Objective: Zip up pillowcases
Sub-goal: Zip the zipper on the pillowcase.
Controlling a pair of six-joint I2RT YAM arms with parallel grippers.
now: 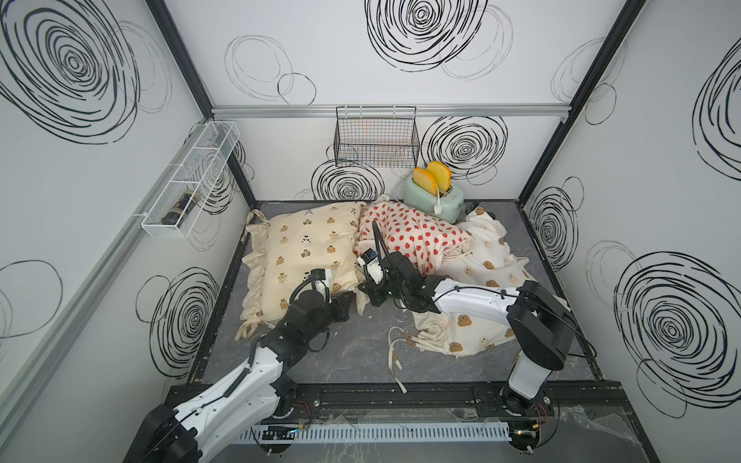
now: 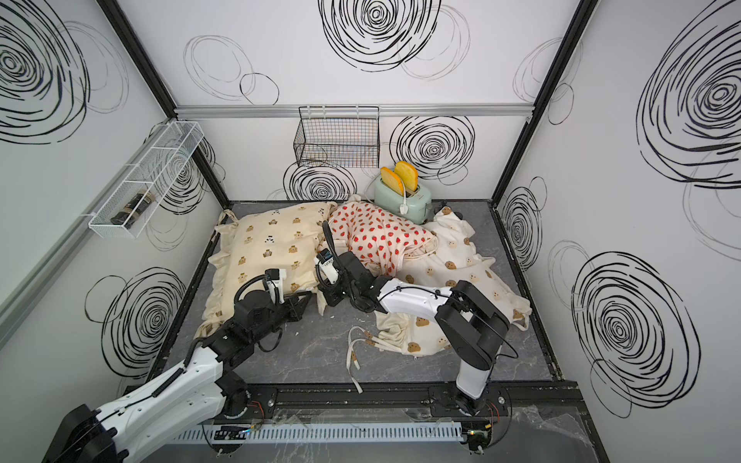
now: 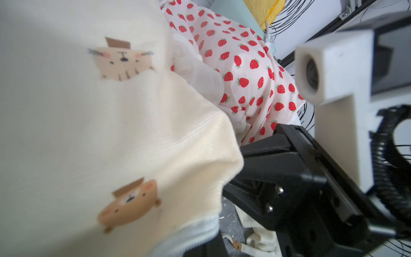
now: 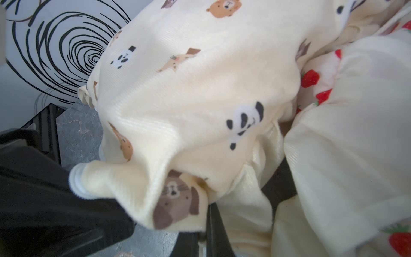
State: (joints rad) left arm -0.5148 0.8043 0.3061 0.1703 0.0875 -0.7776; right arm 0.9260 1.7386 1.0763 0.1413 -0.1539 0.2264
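— Top views, both: cream pillowcase (image 1: 304, 244) lying plump at the left rear of the desk (image 1: 345, 352); strawberry pillowcase (image 1: 413, 236) bunched against its right end; bear-head pillowcase (image 1: 481, 260) spread flat under and right of that, ties trailing forward.

— And the claws?

— Left claw (image 1: 349, 300) clamped tight on the near right corner of the cream pillowcase; from the right wrist, white zip tape (image 4: 75, 182) poking out at that corner; right claw (image 1: 367, 292) just beside, narrowed onto the same cream edge, cloth gathered against the dark fingers (image 4: 212, 233).

— Behind?

— Mint toaster (image 1: 435, 200) by the back wall; touching the strawberry pillowcase or not, cannot tell.
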